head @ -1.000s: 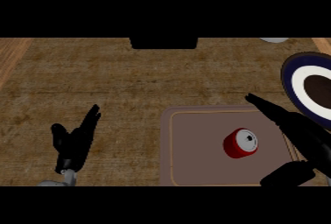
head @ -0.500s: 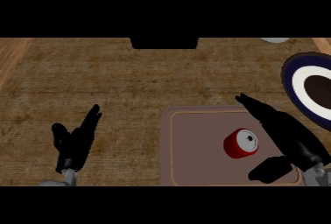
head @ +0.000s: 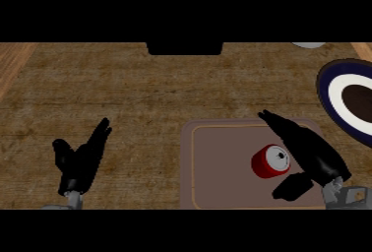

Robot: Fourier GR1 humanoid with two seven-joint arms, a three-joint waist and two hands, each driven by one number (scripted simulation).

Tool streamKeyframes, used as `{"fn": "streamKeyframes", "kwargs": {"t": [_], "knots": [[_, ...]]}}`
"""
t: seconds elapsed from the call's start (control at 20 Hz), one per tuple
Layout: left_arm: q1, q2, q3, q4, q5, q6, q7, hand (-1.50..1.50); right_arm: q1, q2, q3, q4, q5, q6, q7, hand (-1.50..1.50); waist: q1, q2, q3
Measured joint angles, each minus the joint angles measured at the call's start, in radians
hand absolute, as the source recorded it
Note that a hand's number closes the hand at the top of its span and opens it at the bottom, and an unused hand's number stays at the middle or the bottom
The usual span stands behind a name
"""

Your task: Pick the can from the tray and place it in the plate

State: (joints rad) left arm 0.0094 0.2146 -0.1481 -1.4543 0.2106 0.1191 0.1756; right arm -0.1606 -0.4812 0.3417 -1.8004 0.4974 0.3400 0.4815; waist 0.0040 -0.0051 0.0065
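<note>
The small red can with a pale round top [head: 271, 161] stands on the brown rectangular tray [head: 222, 167], in its right part. The black right hand [head: 309, 152] is just beside it, fingers straight above the can and thumb below it, released and not grasping. The dark blue round plate with a white ring [head: 347, 101] lies at the right edge of the wooden counter [head: 145, 93]. The black left hand [head: 81, 157] rests released at lower left.

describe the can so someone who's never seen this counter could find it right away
Start at the brown rectangular tray on the right half of the wooden counter. The can sits on the tray's right part, just left of the open right hand. It is the only thing on the tray, a small cylinder with a red side and a pale round top.
</note>
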Motion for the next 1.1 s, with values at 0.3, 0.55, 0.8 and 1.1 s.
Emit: {"fn": "streamKeyframes", "kwargs": {"t": [0.3,0.55,0.8,1.1], "knots": [[0.001,-0.017,0.002,-0.003,-0.026,0.004,0.002,0.00,0.008,0.003,0.046,0.042,0.082,0.032,-0.068,1.50,0.000,0.000,0.000],[-0.004,-0.032,0.013,-0.001,-0.040,0.000,0.012,0.00,0.014,0.013,0.038,0.064,0.163,0.006,-0.147,1.50,0.000,-0.004,-0.003],[-0.009,-0.051,0.020,0.004,-0.059,0.007,0.016,0.00,0.009,0.038,0.023,0.091,0.235,-0.042,-0.205,1.50,-0.001,-0.003,-0.002],[0.020,-0.033,0.047,-0.013,-0.036,-0.017,0.021,0.00,0.180,0.048,-0.005,-0.110,0.242,-0.215,-0.308,1.50,-0.028,-0.007,0.000]]}}
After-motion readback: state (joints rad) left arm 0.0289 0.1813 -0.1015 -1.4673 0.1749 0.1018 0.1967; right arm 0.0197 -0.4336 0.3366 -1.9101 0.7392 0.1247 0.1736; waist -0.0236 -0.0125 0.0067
